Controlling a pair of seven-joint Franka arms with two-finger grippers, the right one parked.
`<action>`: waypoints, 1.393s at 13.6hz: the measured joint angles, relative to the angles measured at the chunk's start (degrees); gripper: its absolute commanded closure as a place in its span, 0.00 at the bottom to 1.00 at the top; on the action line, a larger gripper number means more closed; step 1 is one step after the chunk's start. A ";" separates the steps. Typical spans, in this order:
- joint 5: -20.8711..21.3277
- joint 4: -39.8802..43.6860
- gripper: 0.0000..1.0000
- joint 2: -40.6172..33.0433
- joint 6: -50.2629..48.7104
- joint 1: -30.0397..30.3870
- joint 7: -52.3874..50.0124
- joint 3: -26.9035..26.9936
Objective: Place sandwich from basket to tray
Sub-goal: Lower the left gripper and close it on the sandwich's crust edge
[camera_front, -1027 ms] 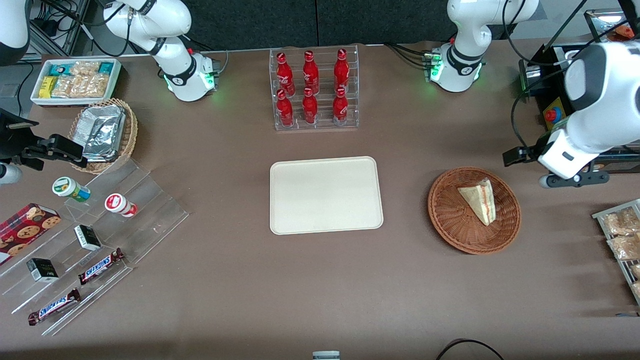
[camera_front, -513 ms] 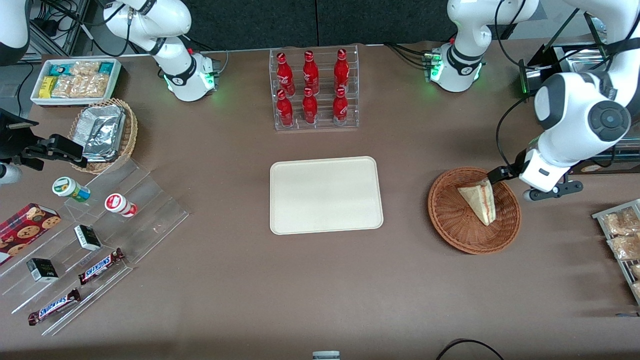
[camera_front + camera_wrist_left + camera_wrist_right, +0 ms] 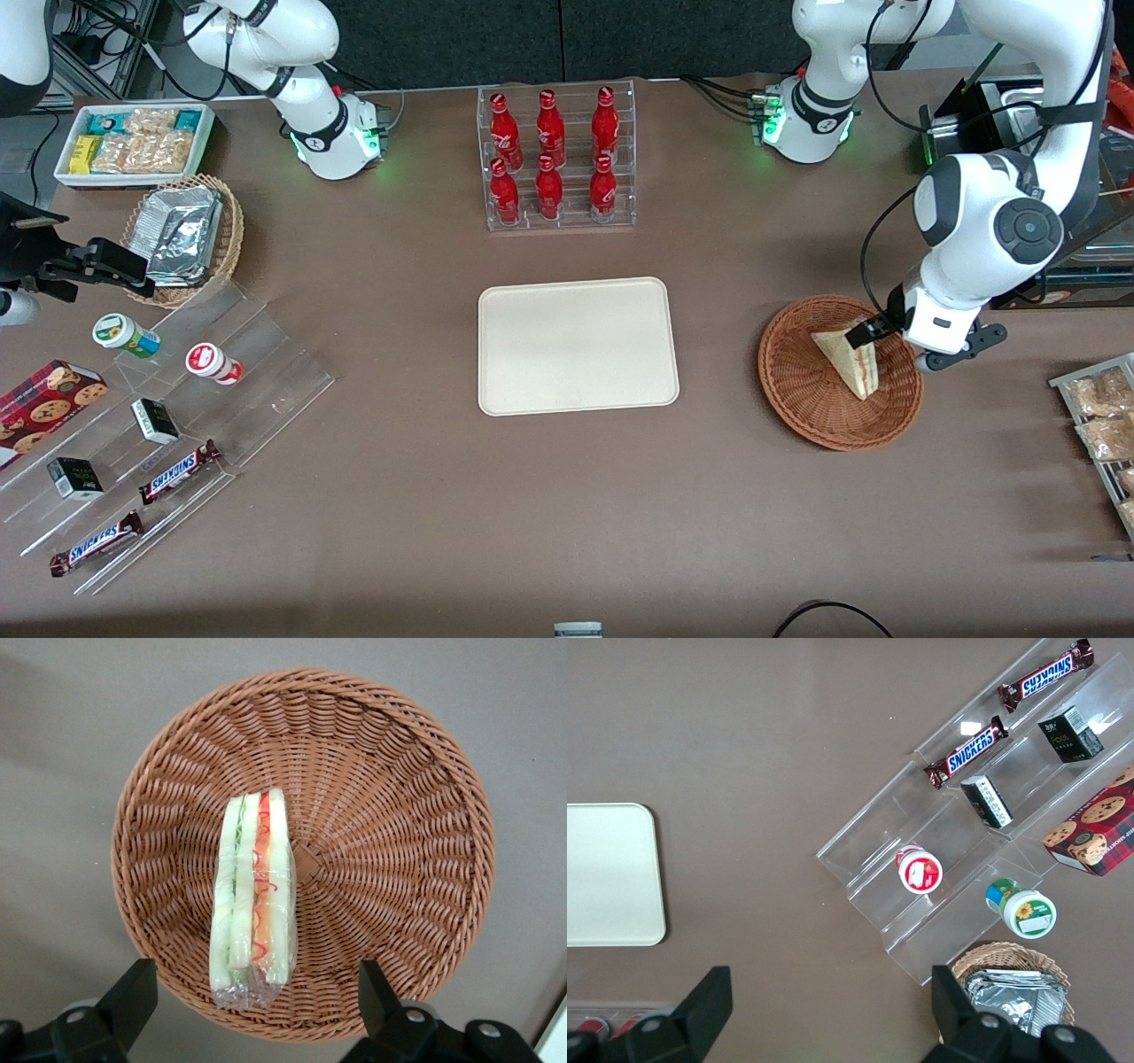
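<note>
In the basket (image 3: 301, 864), the sandwich (image 3: 252, 904) lies near the middle, beside the woven hub rather than against the sloping wicker wall. You see it edge-on from the wrist camera: pale bread slices with the red and green filling between them, clear wrap bunched at one end. Its long axis points toward the gripper (image 3: 257, 1010), so it runs across the line joining the two fingers, not along it. That is the relation your next move turns on. The fingers (image 3: 133, 992) stand spread wide, holding nothing, one on each side of the wedge's width. If you lower straight down, I judge that the jaws would close across the bread faces, the narrow way, which is the grip you want.

From the front view, the gripper (image 3: 873, 330) hangs over the basket (image 3: 802, 403) at the part of its rim farther from the camera, just above the upper end of the sandwich (image 3: 850, 359). It is not yet touching the wrap. The wedge's broad end is nearest the fingers, and its point aims toward the front camera.

The tray (image 3: 578, 346) sits well apart from the basket, toward the parked arm's end of the table, with bare table between them. Expect the wrap to be slippery and the bread soft, so close gently.
</note>
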 measured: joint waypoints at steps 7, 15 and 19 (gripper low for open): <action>0.00 -4.51 0.00 1.83 7.47 0.01 -1.63 -0.05; 0.00 -8.34 0.48 4.50 14.09 0.02 -3.14 -0.05; 0.00 -8.79 1.00 4.93 14.56 0.05 -3.82 0.03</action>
